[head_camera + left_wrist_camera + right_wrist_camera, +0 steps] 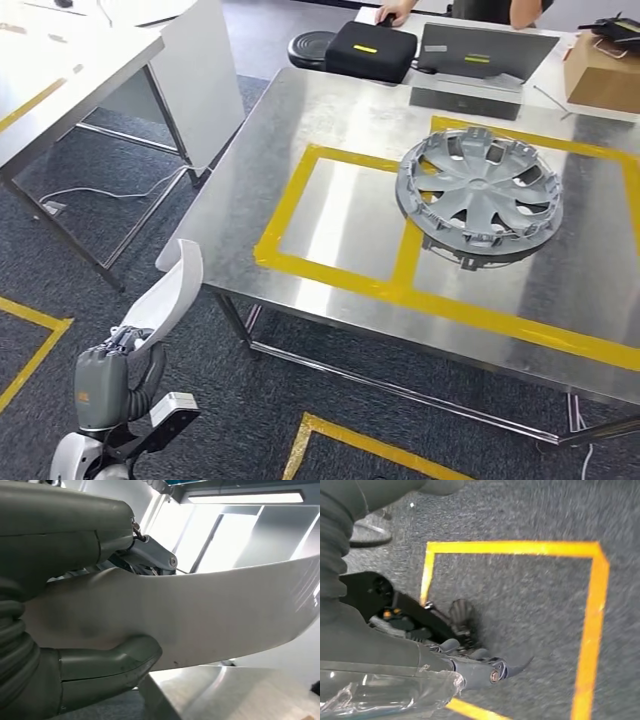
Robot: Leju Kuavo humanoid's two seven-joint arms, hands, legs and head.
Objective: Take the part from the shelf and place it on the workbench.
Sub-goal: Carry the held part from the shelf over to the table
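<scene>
Part, a curved white panel, is clamped in the fingers of the left hand below the worktop corner; raise it above the edge, then lower it flat beside the hubcap.

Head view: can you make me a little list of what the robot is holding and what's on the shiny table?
holding: left robot hand grips a curved white part
where it is: low, in front of the workbench's near corner, not on it yet
workbench: shiny metal, with yellow tape rectangles
on it: grey wheel cover, over the tape of the right rectangle
far edge: black case
right robot hand: hangs over carpet
</scene>
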